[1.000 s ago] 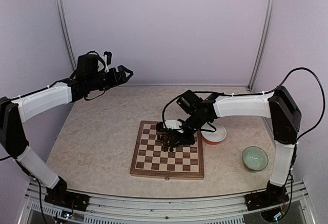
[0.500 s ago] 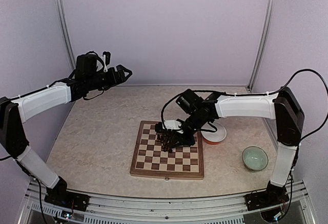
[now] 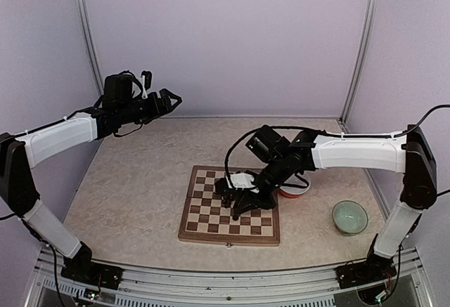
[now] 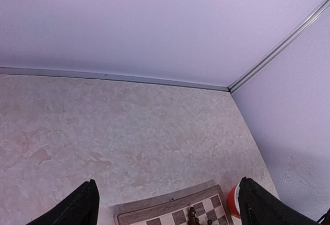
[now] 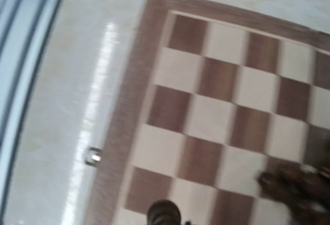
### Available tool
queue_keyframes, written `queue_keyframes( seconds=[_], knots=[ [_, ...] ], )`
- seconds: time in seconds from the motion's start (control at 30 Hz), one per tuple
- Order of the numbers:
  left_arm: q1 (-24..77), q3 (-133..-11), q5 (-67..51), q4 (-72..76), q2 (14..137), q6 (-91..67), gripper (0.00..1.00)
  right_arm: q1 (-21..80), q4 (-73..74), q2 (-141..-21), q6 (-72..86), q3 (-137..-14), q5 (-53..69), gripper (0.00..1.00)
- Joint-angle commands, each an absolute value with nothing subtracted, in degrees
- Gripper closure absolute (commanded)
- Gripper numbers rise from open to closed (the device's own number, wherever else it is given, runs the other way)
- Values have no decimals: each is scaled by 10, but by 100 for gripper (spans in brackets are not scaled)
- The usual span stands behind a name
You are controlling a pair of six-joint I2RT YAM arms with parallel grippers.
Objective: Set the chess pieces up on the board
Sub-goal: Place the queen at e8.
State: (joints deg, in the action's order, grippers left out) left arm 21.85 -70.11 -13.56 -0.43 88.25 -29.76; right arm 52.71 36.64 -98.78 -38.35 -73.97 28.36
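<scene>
**Right arm holds one chess piece low over the board**

Nearest the arm bases, the board [image 3: 204, 226] lies flat on the table [image 3: 133, 194], its near squares bare. Just above it hangs the right gripper [image 3: 238, 200], jaws together. Its wrist view shows a single dark piece [image 5: 164, 213] at the bottom edge, where the fingertips would be. It is probably pinched there, though the fingers themselves are out of view. The other chess pieces [image 3: 226, 193] stand bunched near the board's middle, just beside the gripper. The step in hand looks like taking one piece from the bunch to its own square. Next it needs lowering upright onto a square, then releasing. Farther back on the left, the left gripper [image 3: 169, 99] is held high above the table, fingers [image 4: 82, 207] spread wide, holding nothing.
</scene>
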Motion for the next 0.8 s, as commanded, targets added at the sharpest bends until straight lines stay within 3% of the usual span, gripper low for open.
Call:
queue_keyframes(
  seconds=[0.0,0.77],
  knots=[
    [215,-717,-144,3,883,-296,8,563,373,-989,-394,-733,297,100],
    [215,-732,-142,-23,886,-281,8,584,346,-1070,-368,-775,268,100]
  ],
)
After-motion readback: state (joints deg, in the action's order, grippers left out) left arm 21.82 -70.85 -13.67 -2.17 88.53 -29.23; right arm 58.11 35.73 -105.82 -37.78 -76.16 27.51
